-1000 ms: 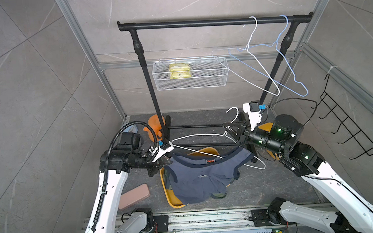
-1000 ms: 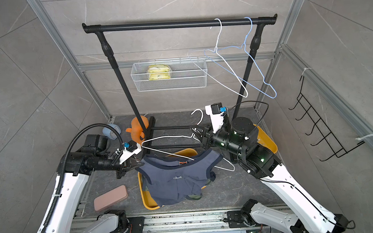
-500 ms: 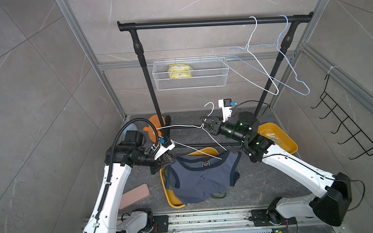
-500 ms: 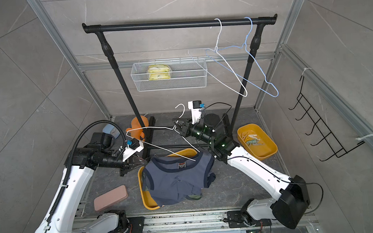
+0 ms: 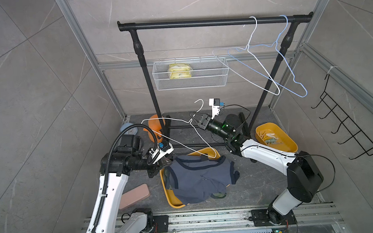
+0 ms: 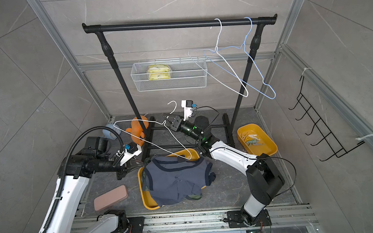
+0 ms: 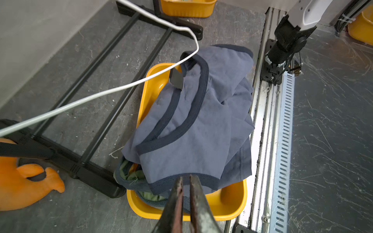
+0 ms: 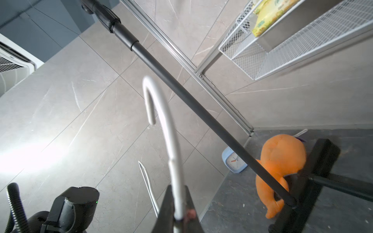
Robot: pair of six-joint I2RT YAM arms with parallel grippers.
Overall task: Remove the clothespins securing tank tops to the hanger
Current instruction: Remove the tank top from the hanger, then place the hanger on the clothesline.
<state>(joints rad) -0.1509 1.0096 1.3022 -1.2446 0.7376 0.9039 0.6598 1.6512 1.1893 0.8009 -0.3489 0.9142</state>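
Note:
My right gripper [image 8: 178, 188] is shut on the neck of a white wire hanger [image 5: 177, 131], held tilted above the floor in both top views [image 6: 153, 134]. The hanger's low corner hangs free above the slate blue tank top [image 7: 197, 121], which lies heaped over a yellow bin [image 7: 232, 203]. An olive green tank top [image 7: 131, 173] shows underneath it. My left gripper [image 7: 186, 178] hovers at the near hem of the blue top, open by a narrow gap and holding nothing. Several clothespins [image 5: 269, 138] lie in a yellow tray [image 5: 291, 146] at the right.
A black clothes rack [image 5: 215, 22] stands behind, with two empty hangers [image 5: 265, 72] on its rail and its base bars on the floor. A wire basket [image 5: 189, 77] hangs on the wall. An orange plush toy [image 5: 156, 127], a blue clock [image 5: 128, 128] and a pink case [image 5: 133, 195] lie at the left.
My right gripper has carried the hanger leftwards and back. The blue top has slackened and dropped onto the bin. My left gripper's jaws have parted a little.

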